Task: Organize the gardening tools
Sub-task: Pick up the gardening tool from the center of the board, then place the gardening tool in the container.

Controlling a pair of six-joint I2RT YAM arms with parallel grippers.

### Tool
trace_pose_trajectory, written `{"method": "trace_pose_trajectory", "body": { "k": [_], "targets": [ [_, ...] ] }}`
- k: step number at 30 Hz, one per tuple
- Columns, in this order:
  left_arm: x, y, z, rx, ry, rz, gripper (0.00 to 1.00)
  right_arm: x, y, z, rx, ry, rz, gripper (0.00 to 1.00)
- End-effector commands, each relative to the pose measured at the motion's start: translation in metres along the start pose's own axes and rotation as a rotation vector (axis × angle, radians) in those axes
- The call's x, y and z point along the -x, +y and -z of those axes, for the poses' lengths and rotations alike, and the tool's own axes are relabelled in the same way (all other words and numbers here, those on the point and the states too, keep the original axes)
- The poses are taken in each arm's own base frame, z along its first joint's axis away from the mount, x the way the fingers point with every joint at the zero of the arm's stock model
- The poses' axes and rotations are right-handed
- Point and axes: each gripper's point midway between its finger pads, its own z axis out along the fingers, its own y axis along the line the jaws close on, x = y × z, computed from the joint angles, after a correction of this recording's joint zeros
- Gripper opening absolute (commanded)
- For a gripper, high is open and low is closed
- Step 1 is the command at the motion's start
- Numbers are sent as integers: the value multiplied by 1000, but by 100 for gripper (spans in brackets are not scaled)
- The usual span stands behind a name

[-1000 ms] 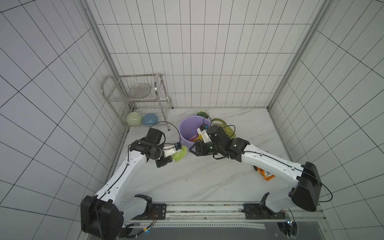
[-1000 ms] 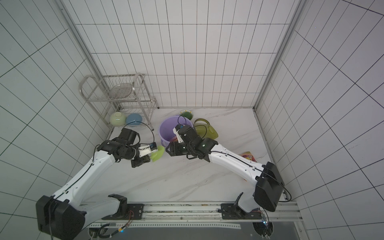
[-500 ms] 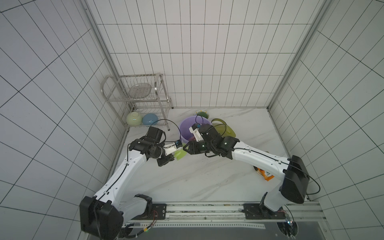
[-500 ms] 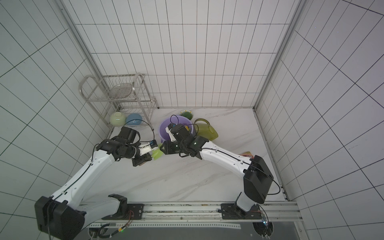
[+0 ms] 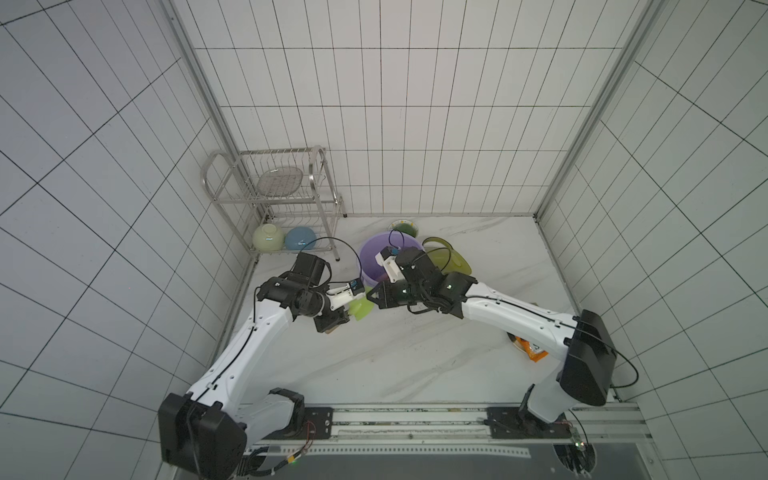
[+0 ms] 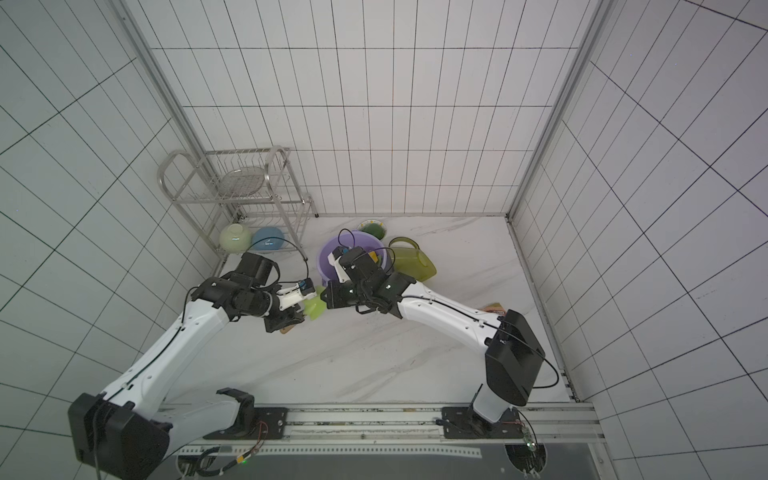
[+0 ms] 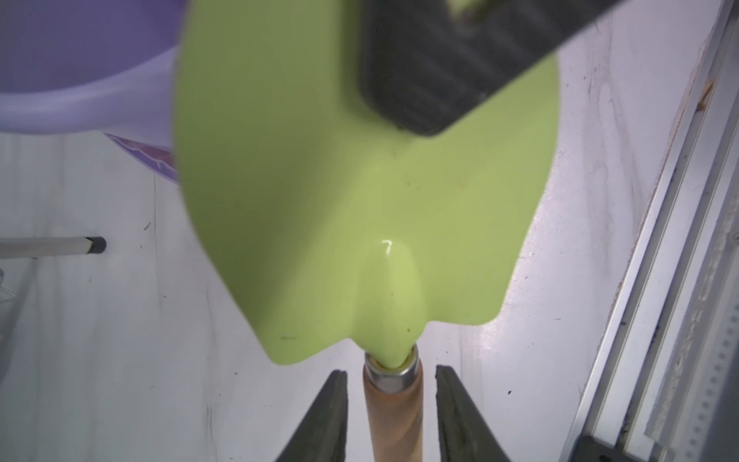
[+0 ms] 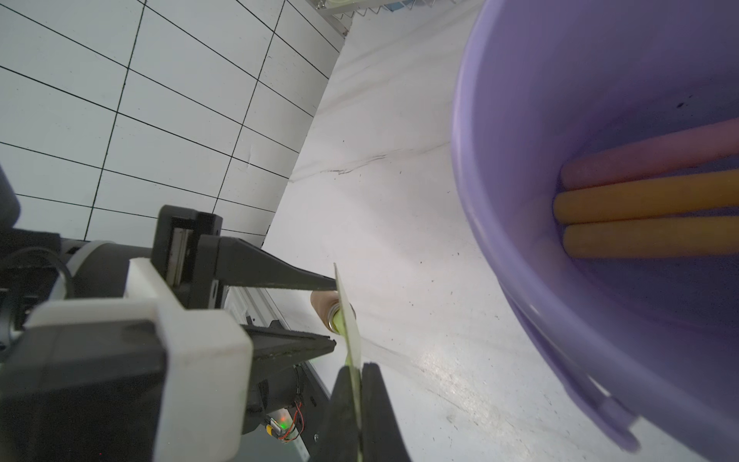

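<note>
A pale green trowel (image 5: 360,309) (image 6: 314,309) with a brown handle (image 7: 396,412) hangs between my two arms, just left of the lilac bucket (image 5: 374,245). My right gripper (image 8: 358,370) (image 5: 372,296) is shut on the edge of its blade (image 7: 360,200). My left gripper (image 7: 391,371) (image 5: 338,321) is open, with its fingers (image 8: 280,276) either side of the handle and a gap on each side. Inside the bucket (image 8: 480,200) lie a pink handle (image 8: 648,160) and two yellow handles (image 8: 640,200). The olive watering can (image 5: 451,259) (image 6: 411,264) stands right of the bucket.
A metal rack (image 5: 274,195) stands at the back left with a pale green bowl (image 5: 268,237) and a blue bowl (image 5: 300,239) on its lower shelf. A small green dish (image 5: 402,226) sits behind the bucket. An orange snack bag (image 5: 530,349) lies under my right arm.
My right gripper swung left from over the bucket to the trowel's blade and shut on it. My left gripper's jaws have opened off the handle.
</note>
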Motion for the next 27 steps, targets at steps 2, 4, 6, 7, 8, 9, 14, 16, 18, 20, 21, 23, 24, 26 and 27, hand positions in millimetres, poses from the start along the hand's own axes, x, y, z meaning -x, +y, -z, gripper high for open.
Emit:
{"method": "trace_pose_trajectory", "body": {
  "k": [2,4,6,7,8,9,14,16,18,20,21,23,24,26,27],
  "targets": [
    [11,-2,8,7,-37,-24,49,11,10,14,1,-37,53,2],
    [10,-4,10,-3,-37,-32,52,13,6,19,-17,-40,63,1],
    [9,-9,11,-19,-36,-43,55,20,1,30,-46,-56,81,0],
    [8,-11,12,-29,-34,-49,55,22,-2,35,-63,-59,88,0],
    [9,-14,12,-39,-37,-56,56,25,-5,40,-77,-67,95,0],
    [7,-17,13,-51,-33,-60,57,29,-7,46,-90,-78,102,0],
    [4,-29,15,-103,-32,-82,57,47,-18,74,-136,-112,118,0],
    [3,-34,16,-129,-34,-95,57,54,-19,83,-145,-122,128,0],
    [2,-40,17,-157,-33,-104,57,63,-18,94,-146,-140,138,0],
    [0,-45,17,-176,-30,-112,56,72,-15,105,-138,-160,144,0],
    [0,-47,18,-184,-30,-116,56,77,-15,110,-134,-171,144,0],
    [-1,-50,18,-200,-28,-123,56,87,-12,122,-118,-201,141,0],
    [-2,-52,18,-209,-28,-124,55,93,-11,128,-112,-217,140,0],
    [-4,-54,18,-221,-24,-126,55,101,-12,138,-115,-240,140,0],
    [-5,-55,18,-225,-21,-128,55,105,-12,143,-119,-256,145,0]
  ]
}}
